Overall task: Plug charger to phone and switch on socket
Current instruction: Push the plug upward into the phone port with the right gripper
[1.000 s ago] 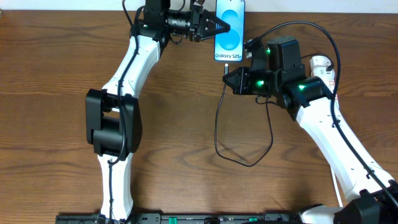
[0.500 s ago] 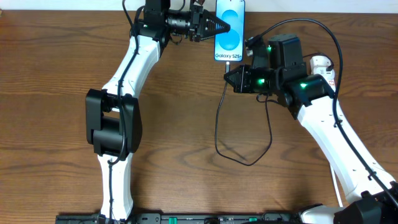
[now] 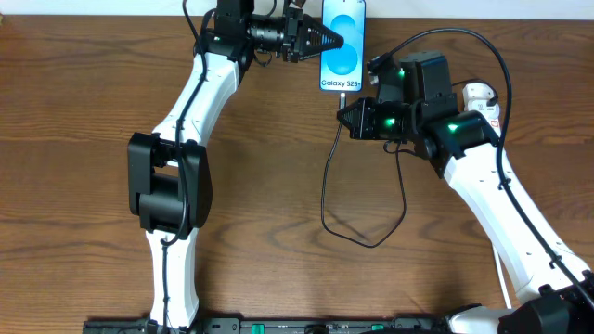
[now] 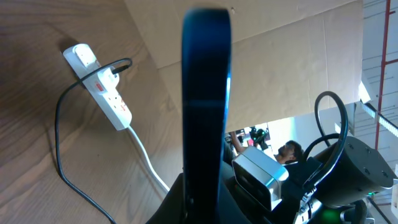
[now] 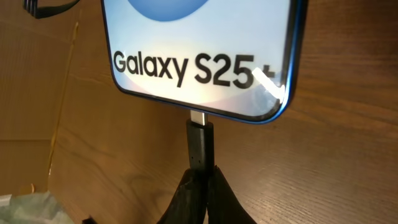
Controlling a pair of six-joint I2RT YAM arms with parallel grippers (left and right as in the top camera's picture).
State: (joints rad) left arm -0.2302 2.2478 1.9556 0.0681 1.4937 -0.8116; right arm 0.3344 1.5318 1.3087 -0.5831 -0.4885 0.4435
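The phone [image 3: 342, 42] is held up near the table's far edge, its blue screen showing "Galaxy S25+" [image 5: 199, 56]. My left gripper [image 3: 332, 41] is shut on the phone's left side; the left wrist view shows the phone edge-on [image 4: 205, 106]. My right gripper [image 3: 342, 113] is shut on the charger's black plug [image 5: 200, 146], whose metal tip sits just below the port at the phone's foot. The black cable [image 3: 327, 186] loops down over the table and runs on to the socket. The white socket [image 3: 481, 100] lies at the right, partly hidden by my right arm; it also shows in the left wrist view [image 4: 102, 87].
The socket's thick white cord [image 4: 146, 158] trails across the wood. A cardboard wall [image 4: 280, 56] stands beyond the table's right edge. The cable loop [image 3: 371, 232] lies in the table's middle.
My right gripper has edged slightly right and up toward the phone's foot with the plug. The left arm and phone have not moved.
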